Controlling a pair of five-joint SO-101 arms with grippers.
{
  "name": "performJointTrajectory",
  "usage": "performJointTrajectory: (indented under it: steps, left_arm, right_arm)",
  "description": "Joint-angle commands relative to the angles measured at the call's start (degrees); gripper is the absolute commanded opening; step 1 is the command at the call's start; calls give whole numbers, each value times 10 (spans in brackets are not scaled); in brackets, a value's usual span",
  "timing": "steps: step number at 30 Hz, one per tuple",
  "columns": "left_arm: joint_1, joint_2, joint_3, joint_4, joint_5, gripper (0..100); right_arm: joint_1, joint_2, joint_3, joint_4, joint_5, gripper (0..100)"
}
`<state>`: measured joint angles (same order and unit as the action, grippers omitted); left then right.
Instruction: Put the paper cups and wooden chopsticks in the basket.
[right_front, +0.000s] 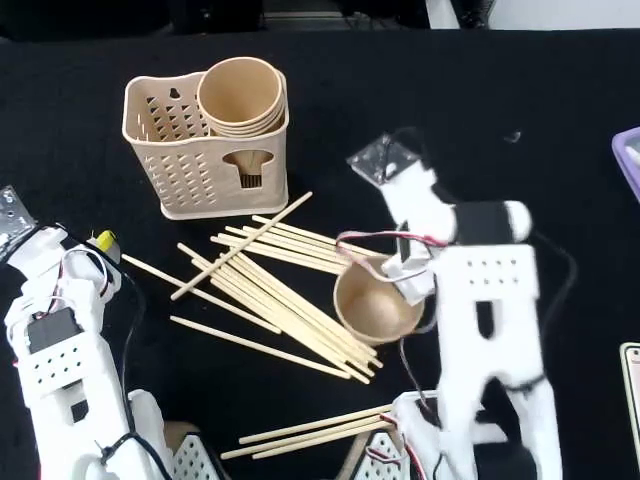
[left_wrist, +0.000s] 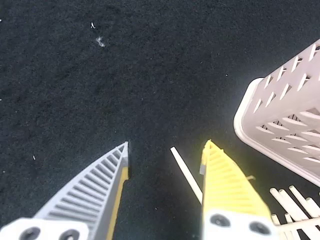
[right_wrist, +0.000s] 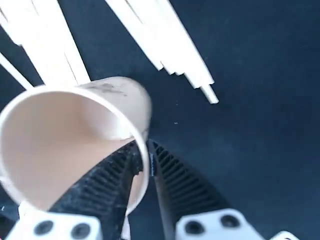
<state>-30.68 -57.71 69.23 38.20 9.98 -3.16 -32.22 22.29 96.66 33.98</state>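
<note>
**Right arm's got a cup by the rim, chopsticks not touched yet**

On the black table, the basket already holds a stack of cups tucked in one corner, probably to leave room for sticks. The chopsticks lie in a loose pile just beside it. The loose cup hangs tipped in the air over the pile's edge, and the right gripper pinches its wall tight, one finger inside and one outside, which looks like a lifting grip. Near the basket the left gripper is spread wide, holding nothing.
</note>
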Motion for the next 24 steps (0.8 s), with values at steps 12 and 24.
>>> performJointTrajectory:
  steps: [12, 24]
  left_arm:
    - [-3, -11, -10, -5, 5, 238]
    - [-3, -11, -10, -5, 5, 238]
  right_arm:
    - [-159, 52, -442, -109, -206, 11]
    - [-203, 304, -665, -217, -224, 11]
